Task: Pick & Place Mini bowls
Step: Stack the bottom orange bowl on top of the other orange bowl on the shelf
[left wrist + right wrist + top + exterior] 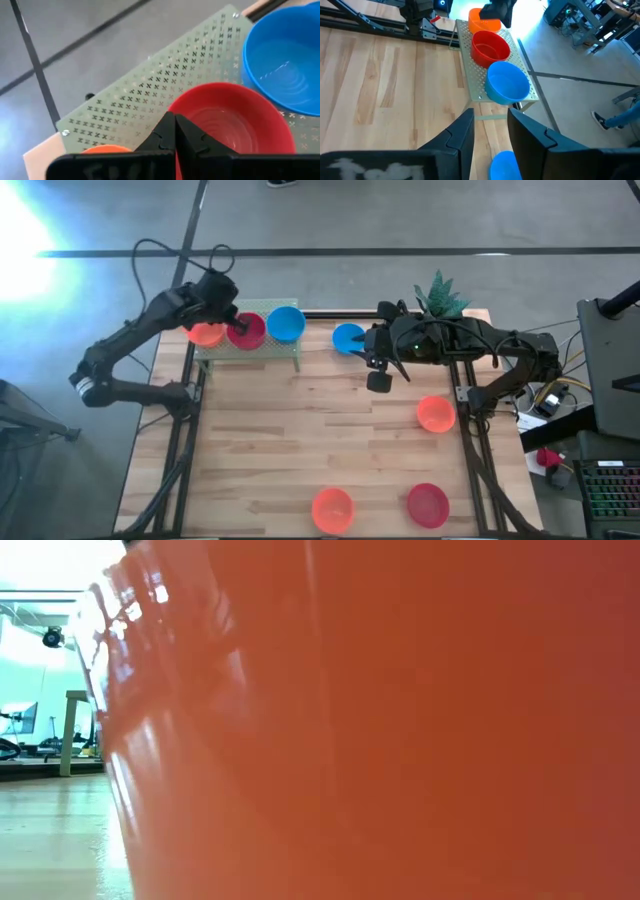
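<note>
A pale green perforated rack [250,350] at the table's far left carries an orange mini bowl [207,334], a red mini bowl [247,331] and a blue mini bowl [286,323] in a row. My left gripper [175,122] is shut above the red bowl's [235,120] rim. A second blue bowl [348,337] rests on the table right of the rack. My right gripper [490,132] is open, with that blue bowl [505,167] showing low between its fingers, apart from them. Three more bowls rest on the table: orange [435,413], orange [332,508] and red [428,505]. My left gripper is empty above the red bowl on the side toward the orange bowl. Its fingers are shut together, clear of the rim. It comes slanting from above. The bowl rests on the rack.
A potted green plant [440,295] stands at the far edge behind the right arm. The near orange bowl [400,740] fills most of the low view. Bare wood lies in the table's middle [300,430]. Equipment stands off the table's right side.
</note>
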`<state>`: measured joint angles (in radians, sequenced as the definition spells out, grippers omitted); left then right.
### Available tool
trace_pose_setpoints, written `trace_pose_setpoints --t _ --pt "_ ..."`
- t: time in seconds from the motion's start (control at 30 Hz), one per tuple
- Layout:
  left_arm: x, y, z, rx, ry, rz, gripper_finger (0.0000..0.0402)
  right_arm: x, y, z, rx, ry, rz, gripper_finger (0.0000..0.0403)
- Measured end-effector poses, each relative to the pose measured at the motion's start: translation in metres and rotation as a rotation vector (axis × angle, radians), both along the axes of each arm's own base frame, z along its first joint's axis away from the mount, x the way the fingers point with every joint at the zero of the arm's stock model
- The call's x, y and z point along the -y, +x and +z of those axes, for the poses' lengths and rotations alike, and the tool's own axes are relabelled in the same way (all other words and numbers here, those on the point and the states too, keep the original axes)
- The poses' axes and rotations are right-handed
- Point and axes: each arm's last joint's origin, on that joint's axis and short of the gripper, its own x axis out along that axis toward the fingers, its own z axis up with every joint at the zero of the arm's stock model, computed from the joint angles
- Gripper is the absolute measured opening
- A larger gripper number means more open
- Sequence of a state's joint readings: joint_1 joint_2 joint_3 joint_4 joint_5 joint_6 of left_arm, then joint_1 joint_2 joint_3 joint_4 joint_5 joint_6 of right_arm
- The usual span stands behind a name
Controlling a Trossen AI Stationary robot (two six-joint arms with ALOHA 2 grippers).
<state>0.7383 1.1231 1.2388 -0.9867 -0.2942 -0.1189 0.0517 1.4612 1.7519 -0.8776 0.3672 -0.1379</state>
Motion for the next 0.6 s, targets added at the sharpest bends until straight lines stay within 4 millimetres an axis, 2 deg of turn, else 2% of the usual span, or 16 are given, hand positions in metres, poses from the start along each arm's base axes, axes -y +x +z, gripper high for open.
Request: trace_pose_setpoints --t 0.33,0.6 --pt "0.038 -0.024 0.026 0.100 0.114 -0.110 0.0000 0.000 0.000 0.000 0.005 0.011 -0.006 0.0111" --pt "0.070 -0.030 0.037 0.179 0.153 -0.271 0.0000 0.000 -0.001 0.000 0.038 0.093 -0.059 0.0111"
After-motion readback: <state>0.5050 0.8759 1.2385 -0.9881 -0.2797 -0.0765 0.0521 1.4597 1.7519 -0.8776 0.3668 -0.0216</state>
